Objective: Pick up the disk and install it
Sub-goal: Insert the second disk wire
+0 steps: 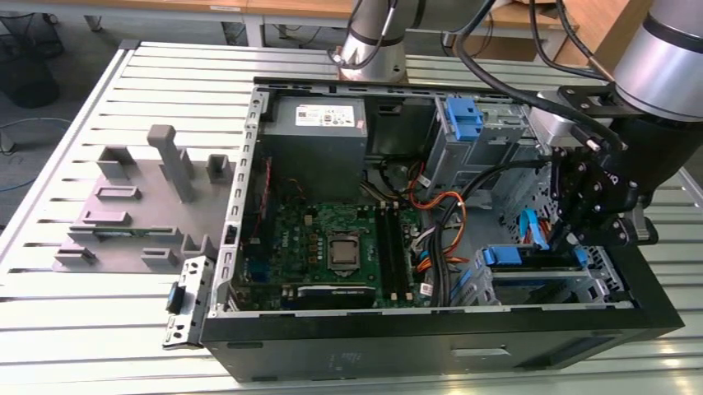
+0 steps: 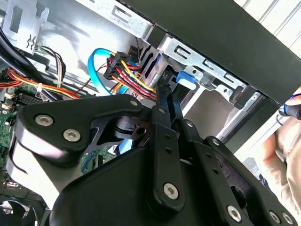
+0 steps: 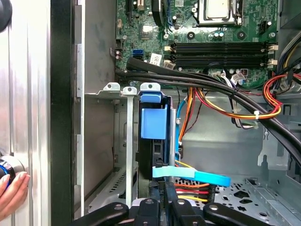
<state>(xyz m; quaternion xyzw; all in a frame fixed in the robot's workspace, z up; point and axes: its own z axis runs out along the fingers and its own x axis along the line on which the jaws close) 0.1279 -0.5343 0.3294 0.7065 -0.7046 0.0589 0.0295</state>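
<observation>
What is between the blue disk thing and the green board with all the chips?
In the first wrist view, thick black cables and orange-red-yellow wires run across the gap between the disk and the motherboard.

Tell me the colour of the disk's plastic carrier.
Bright blue; the disk carrier shows best in the first wrist view.
</observation>
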